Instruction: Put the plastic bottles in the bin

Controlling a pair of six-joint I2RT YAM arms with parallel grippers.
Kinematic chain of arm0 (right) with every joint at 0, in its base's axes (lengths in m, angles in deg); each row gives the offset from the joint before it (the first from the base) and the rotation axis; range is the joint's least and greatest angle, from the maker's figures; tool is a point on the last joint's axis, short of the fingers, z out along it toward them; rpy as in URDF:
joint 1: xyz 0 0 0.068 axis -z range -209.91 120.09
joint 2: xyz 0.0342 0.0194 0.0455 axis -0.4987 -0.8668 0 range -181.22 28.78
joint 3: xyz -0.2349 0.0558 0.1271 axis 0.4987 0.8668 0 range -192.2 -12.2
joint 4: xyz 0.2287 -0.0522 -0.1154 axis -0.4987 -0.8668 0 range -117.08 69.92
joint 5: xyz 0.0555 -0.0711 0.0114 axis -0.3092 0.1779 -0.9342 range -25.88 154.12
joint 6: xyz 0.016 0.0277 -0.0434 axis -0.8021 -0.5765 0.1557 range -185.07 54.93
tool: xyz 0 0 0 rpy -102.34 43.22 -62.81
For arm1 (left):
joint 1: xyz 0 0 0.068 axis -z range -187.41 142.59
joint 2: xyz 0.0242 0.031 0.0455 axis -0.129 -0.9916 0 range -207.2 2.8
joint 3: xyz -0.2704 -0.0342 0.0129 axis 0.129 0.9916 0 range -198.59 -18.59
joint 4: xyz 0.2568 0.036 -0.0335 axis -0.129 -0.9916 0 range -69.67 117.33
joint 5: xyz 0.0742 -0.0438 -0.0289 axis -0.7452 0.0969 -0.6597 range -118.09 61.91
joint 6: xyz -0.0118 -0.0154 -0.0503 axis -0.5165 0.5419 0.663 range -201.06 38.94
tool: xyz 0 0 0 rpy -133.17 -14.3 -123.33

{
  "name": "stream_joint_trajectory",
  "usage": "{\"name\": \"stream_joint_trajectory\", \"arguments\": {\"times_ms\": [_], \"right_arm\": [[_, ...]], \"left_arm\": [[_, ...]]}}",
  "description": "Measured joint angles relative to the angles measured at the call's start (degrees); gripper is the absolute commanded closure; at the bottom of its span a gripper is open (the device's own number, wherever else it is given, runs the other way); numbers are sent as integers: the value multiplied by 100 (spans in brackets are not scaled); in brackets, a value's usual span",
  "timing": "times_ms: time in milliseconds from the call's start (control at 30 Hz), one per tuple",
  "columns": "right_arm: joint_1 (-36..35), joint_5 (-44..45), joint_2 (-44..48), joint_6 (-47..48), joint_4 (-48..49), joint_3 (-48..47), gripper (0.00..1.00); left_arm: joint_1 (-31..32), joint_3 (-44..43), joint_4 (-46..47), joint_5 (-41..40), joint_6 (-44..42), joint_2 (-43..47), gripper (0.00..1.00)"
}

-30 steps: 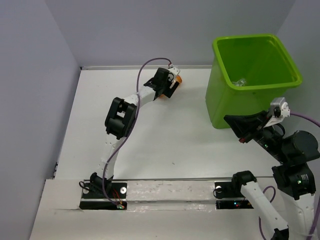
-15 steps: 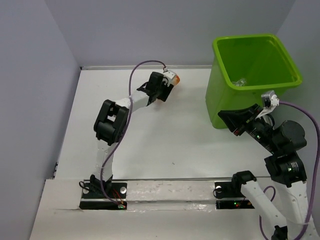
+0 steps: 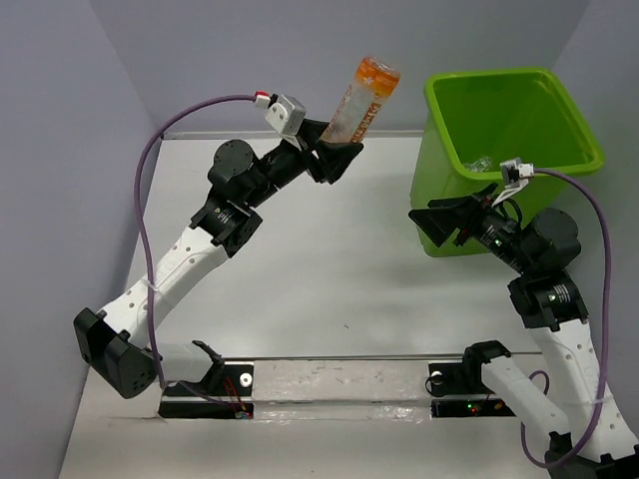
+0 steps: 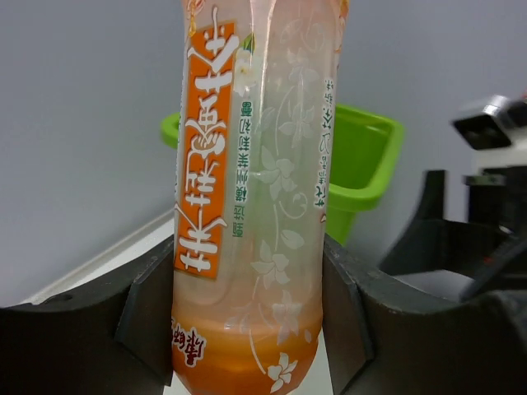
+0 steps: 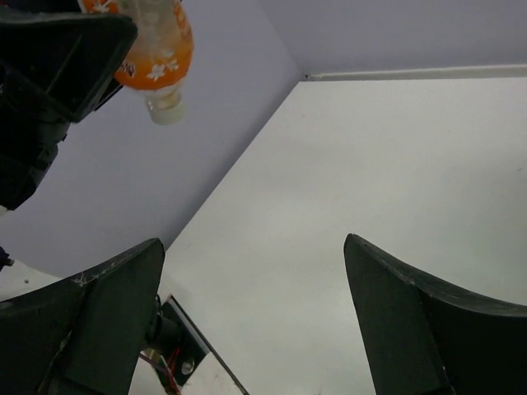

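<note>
My left gripper [image 3: 334, 148] [image 4: 247, 329] is shut on an orange plastic bottle [image 3: 361, 100] [image 4: 255, 189] with a flowered label, holding it high above the far side of the table, left of the bin. The same bottle [image 5: 156, 45] appears at the upper left of the right wrist view, its pale cap pointing down. The lime-green bin [image 3: 444, 200] [image 4: 366, 164] stands at the far right, with a clear crinkled bottle [image 3: 485, 162] lying inside. My right gripper [image 3: 439, 222] [image 5: 253, 241] hangs open and empty by the bin's near left wall, facing left over bare table.
The white table [image 3: 329, 269] is walled by grey panels at the back and left. A metal rail [image 3: 339, 379] with both arm bases runs along the near edge. The left arm's purple cable [image 3: 190, 115] loops above the table's left side.
The left arm has lifted the orange bottle off the far table and swung up high. The right gripper has gone from shut to open and shifted left along the bin.
</note>
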Motion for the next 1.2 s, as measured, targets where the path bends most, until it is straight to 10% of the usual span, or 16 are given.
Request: {"name": "stream_joint_trajectory", "arguments": {"times_ms": [767, 867, 967, 1200], "right_arm": [[0, -313, -717, 17, 901, -1287, 5], [0, -380, -866, -111, 1091, -1316, 27], [-28, -363, -896, -258, 1259, -1327, 65], [-42, 372, -1012, -116, 914, -1843, 75]], "left_arm": [[1829, 291, -79, 791, 529, -11, 50], [1897, 291, -90, 695, 527, -17, 41], [1917, 291, -101, 566, 509, -22, 3], [2006, 372, -245, 24, 378, 199, 1]]}}
